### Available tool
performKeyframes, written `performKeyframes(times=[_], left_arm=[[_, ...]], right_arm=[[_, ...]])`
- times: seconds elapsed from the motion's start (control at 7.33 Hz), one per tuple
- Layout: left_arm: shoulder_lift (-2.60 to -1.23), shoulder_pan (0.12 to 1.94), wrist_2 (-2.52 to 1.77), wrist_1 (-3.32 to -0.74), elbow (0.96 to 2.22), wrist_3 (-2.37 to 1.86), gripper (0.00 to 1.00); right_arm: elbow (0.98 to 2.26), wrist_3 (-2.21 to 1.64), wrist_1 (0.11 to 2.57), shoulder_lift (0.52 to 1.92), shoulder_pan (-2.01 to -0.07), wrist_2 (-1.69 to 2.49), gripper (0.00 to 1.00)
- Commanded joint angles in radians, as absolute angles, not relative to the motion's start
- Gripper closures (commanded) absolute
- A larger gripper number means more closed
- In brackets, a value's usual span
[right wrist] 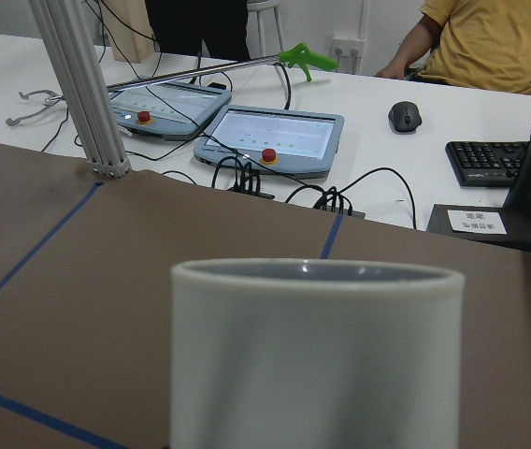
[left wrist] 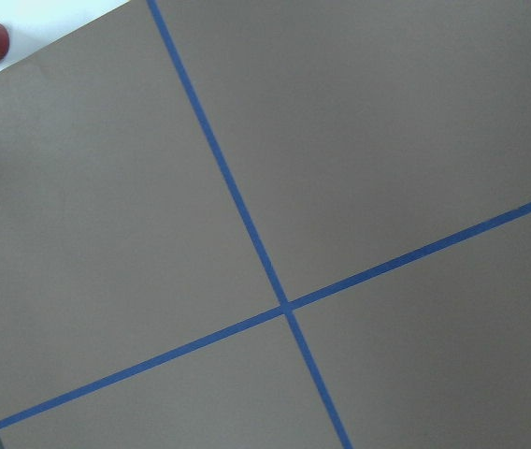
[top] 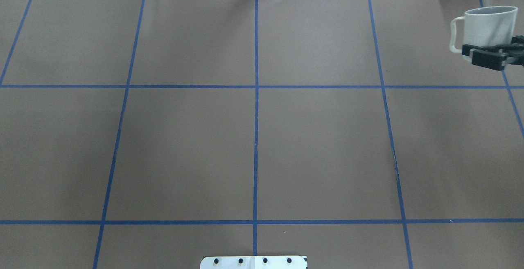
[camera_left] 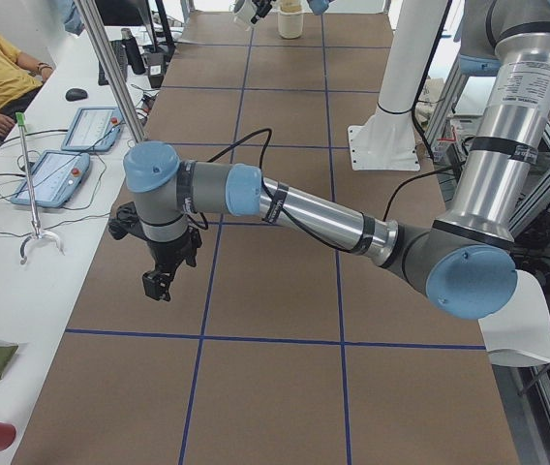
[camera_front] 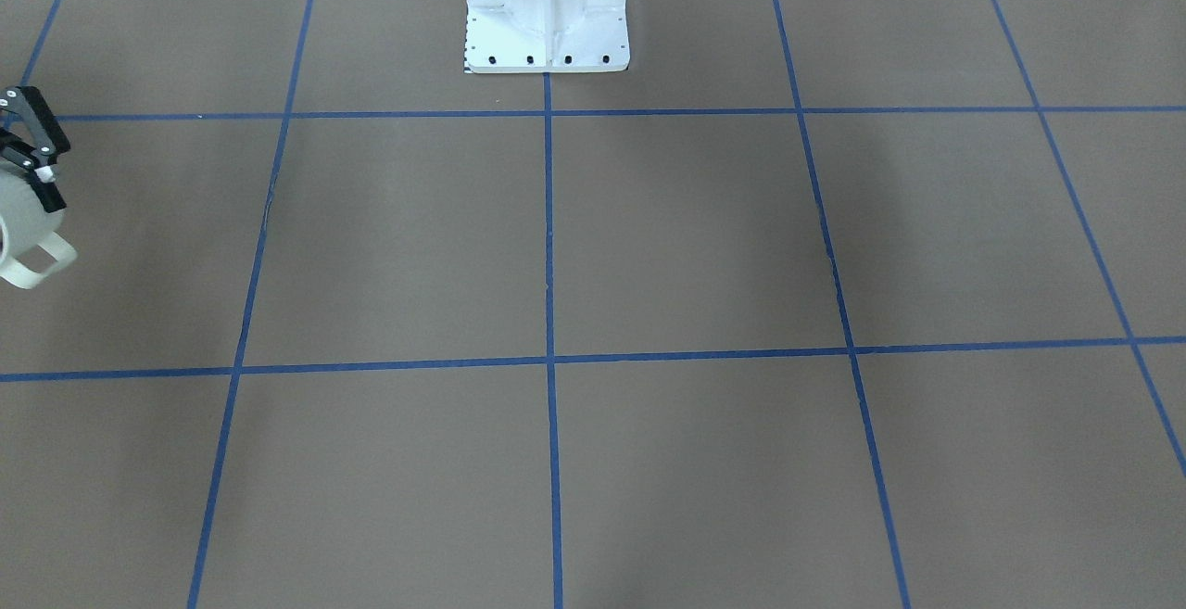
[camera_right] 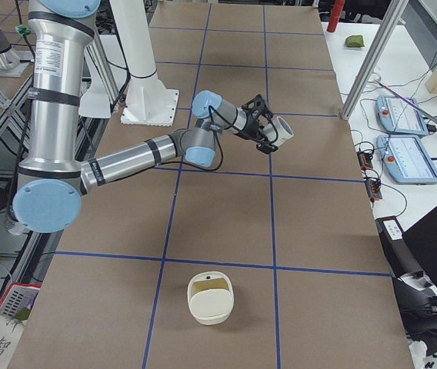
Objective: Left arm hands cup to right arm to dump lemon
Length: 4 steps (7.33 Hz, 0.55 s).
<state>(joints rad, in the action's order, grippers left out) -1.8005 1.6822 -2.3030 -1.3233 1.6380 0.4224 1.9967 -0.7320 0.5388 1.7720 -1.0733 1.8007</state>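
Note:
My right gripper (top: 491,54) is shut on the off-white cup (top: 487,25) and holds it in the air over the table's far right. The cup's handle points toward the table's middle. The cup also shows at the left edge of the front view (camera_front: 23,220), in the right side view (camera_right: 281,132), tipped with its mouth away from the robot, and it fills the right wrist view (right wrist: 317,355). My left gripper (camera_left: 157,283) hangs above the table's left end, far from the cup. It is open. No lemon shows.
An off-white bowl (camera_right: 211,298) stands on the table at the robot's right end. The white pedestal (camera_front: 547,16) stands at the robot's side. Teach pendants (right wrist: 275,140), cables and an aluminium post (right wrist: 83,94) line the far edge, with seated people behind.

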Motion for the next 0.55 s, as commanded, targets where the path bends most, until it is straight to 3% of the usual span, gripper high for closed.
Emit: performKeyframes(times=[0.0, 0.27, 0.41], left_arm=[[-1.708, 1.701, -2.349, -1.49, 1.66, 0.273, 0.0], [-1.697, 1.698, -2.349, -1.511, 1.68, 0.221, 0.0], [-1.698, 1.697, -2.349, -1.511, 1.68, 0.221, 0.0]], right_arm=[[1.856, -0.779, 0.189, 1.931, -1.159, 1.841, 1.0], [1.639, -0.99, -0.14, 1.947, -1.199, 1.845, 1.0], [1.603, -1.105, -0.232, 1.983, -1.238, 1.844, 1.0]])
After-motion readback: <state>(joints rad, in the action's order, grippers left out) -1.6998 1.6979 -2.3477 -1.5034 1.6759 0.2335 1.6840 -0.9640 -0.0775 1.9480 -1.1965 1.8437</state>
